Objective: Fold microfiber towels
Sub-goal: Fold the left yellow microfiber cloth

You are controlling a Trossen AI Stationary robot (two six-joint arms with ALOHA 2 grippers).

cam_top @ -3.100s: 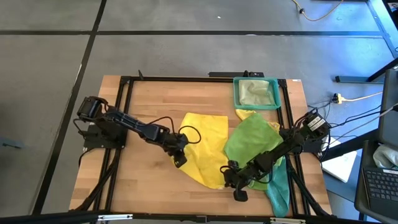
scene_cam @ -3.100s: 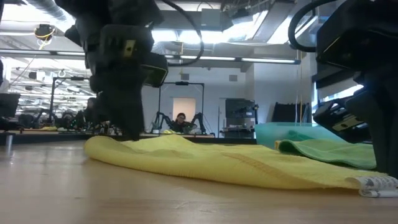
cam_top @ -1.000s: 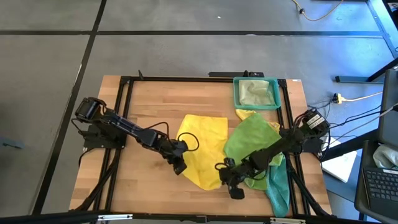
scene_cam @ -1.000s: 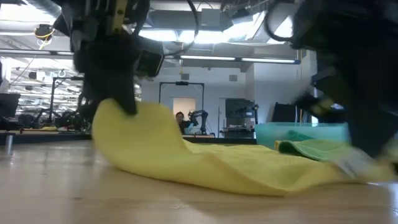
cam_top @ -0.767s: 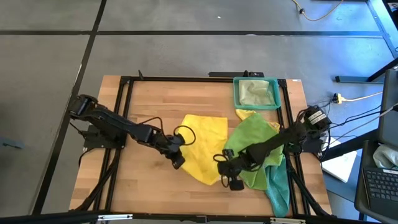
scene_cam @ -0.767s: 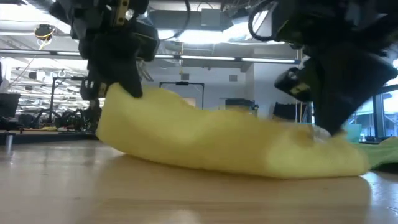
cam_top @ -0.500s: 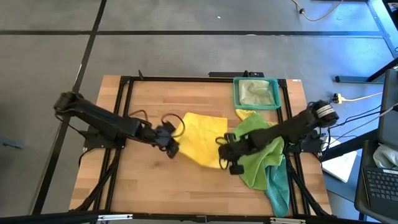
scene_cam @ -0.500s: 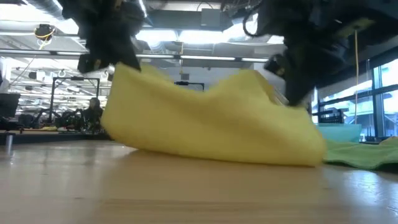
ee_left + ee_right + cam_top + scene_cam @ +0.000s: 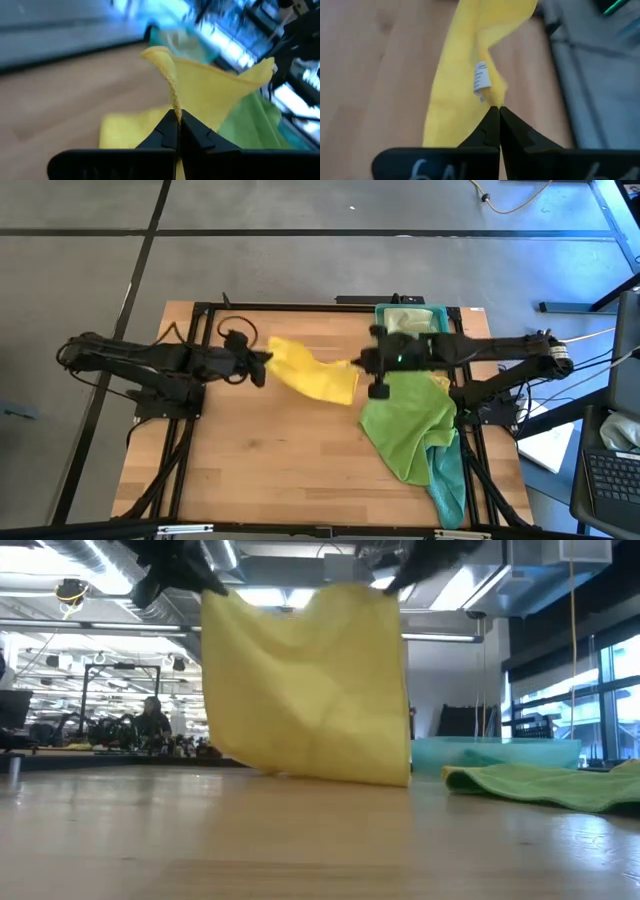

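A yellow microfiber towel [image 9: 312, 375] [image 9: 305, 690] hangs between my two grippers over the far middle of the table. Its lower edge [image 9: 330, 776] rests on the wood. My left gripper [image 9: 265, 362] [image 9: 205, 582] is shut on the towel's upper left corner. My right gripper [image 9: 358, 363] [image 9: 392, 580] is shut on its upper right corner. A bright green towel [image 9: 405, 425] lies crumpled on the right. It partly covers a teal towel [image 9: 450, 485]. My left gripper pinches the yellow towel's upper corner edge [image 9: 173, 100] between its two fingers, coming level from the table's left. The cloth hangs below the fingers and sags a little toward the other arm. My right gripper pinches the opposite upper corner [image 9: 492, 97], just beside the white label [image 9: 481, 80], between its two fingers. It comes level from the table's right. The towel hangs below, with its lower edge on the table.
A teal tray [image 9: 378, 320] [image 9: 470, 748] holding a pale olive cloth [image 9: 410, 328] stands at the far right, close behind my right arm. A bit of another yellow cloth [image 9: 437, 380] peeks out by the green towel. Bare wood lies to the left and near.
Both grippers have risen and swung toward the far edge, carrying the yellow towel's two corners with them. The towel, flat on the table before, has been drawn up and away from the green towel. It now hangs as a sheet, with only its lower edge on the table.
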